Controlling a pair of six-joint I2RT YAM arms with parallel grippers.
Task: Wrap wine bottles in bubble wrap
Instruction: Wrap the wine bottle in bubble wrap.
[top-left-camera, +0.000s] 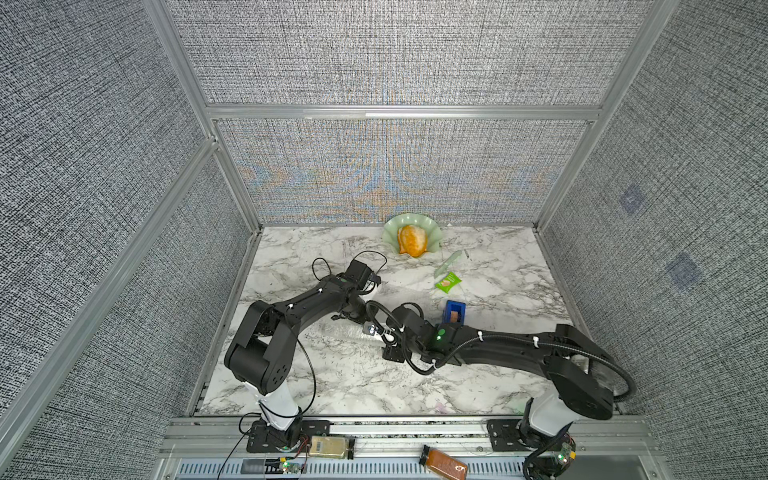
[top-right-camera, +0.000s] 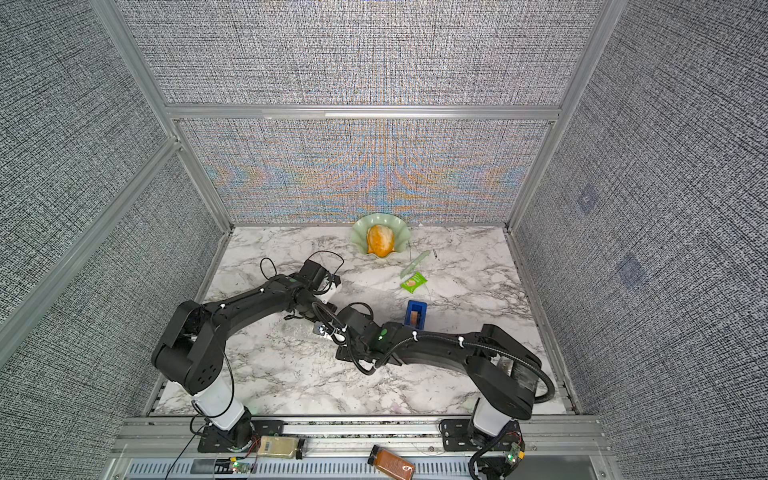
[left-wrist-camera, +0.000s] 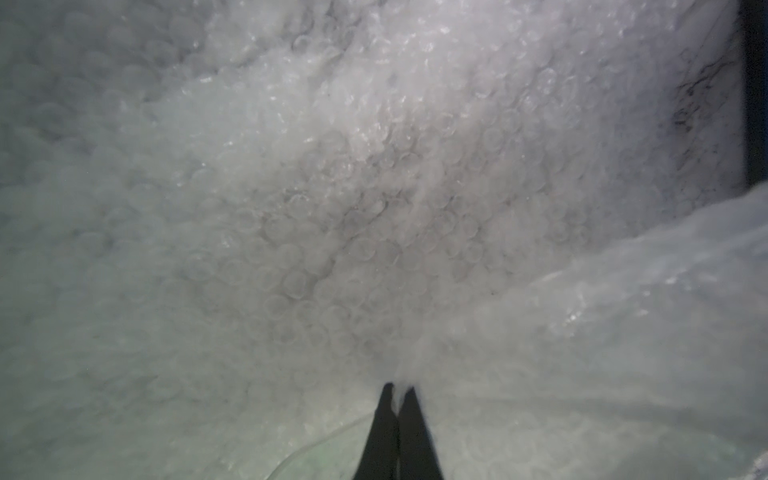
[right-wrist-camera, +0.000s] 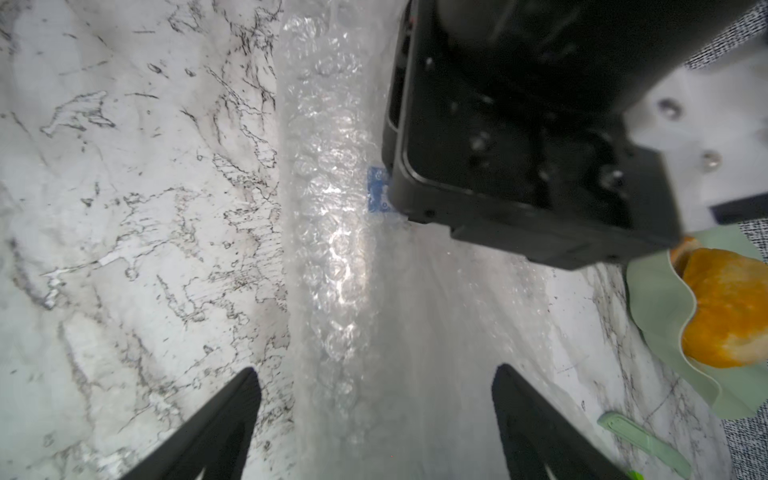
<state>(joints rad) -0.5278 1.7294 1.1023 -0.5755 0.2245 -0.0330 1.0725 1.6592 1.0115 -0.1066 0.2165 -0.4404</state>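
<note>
The bubble wrap (left-wrist-camera: 332, 187) fills the left wrist view, whitish and crinkly. My left gripper (left-wrist-camera: 399, 390) is shut on a raised fold of it. In the right wrist view the bubble wrap (right-wrist-camera: 332, 249) lies as a long roll on the marble. A small blue label (right-wrist-camera: 377, 189) of the wine bottle shows through it, and the rest of the bottle is hidden. My right gripper (right-wrist-camera: 374, 374) is open, its fingers straddling the roll without touching it. In both top views the wrap (top-left-camera: 340, 332) (top-right-camera: 291, 332) lies at the table's middle, under both wrists.
A pale green scalloped plate (top-left-camera: 390, 232) with an orange lump stands at the back wall. A green packet (top-left-camera: 448, 282), a pale green strip (top-left-camera: 449, 264) and the blue tape dispenser (top-left-camera: 455, 311) lie behind the right arm. A brown-filled bottle (top-left-camera: 442, 461) lies on the front rail.
</note>
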